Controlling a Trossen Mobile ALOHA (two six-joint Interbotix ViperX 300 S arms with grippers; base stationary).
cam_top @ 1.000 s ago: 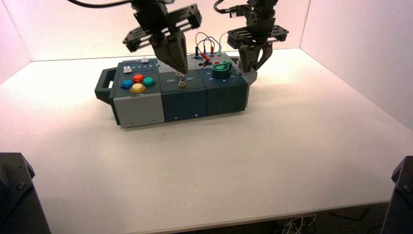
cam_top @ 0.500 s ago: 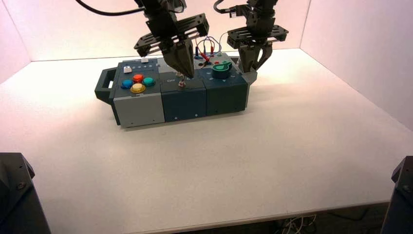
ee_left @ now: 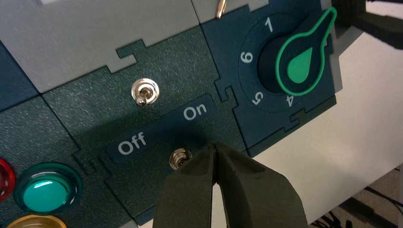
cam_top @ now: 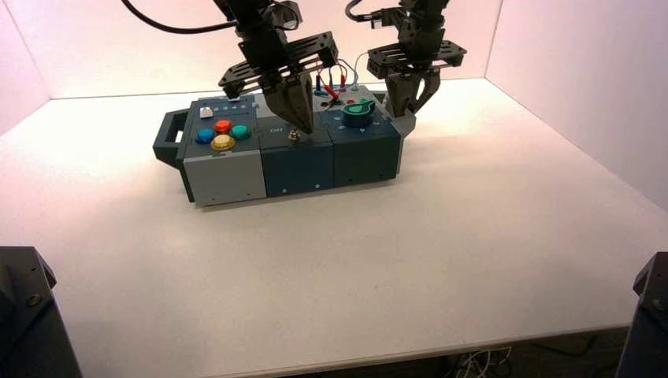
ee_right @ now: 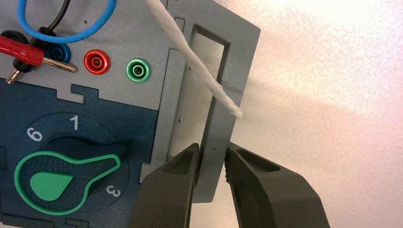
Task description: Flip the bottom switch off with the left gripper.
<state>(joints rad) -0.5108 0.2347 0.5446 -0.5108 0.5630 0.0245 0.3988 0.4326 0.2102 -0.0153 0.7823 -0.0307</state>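
Note:
The bottom switch [ee_left: 180, 157], a small metal toggle, sits on the box's dark middle panel between the "Off" [ee_left: 131, 142] and "On" [ee_left: 195, 112] labels and the panel's near edge. My left gripper [ee_left: 215, 147] is shut, its wedge tip just beside the toggle on the "On" side; one finger hides part of the lever. From above, the left gripper [cam_top: 304, 126] hangs over the bottom switch [cam_top: 295, 135]. A second toggle, the top switch [ee_left: 144, 91], stands farther back. My right gripper [ee_right: 212, 159] is shut on the grey handle [ee_right: 216, 118] at the box's right end.
A green pointer knob [ee_left: 299, 61] with a numbered dial sits right of the switches. Coloured push buttons [cam_top: 223, 134] are on the box's left part. Red and green sockets [ee_right: 96, 61] with plugged wires lie behind the knob. The box [cam_top: 228, 177] stands on a white table.
The left gripper has moved right and slightly down over the switch panel, from above the toggles to their "On" side. The right gripper has stayed on the handle.

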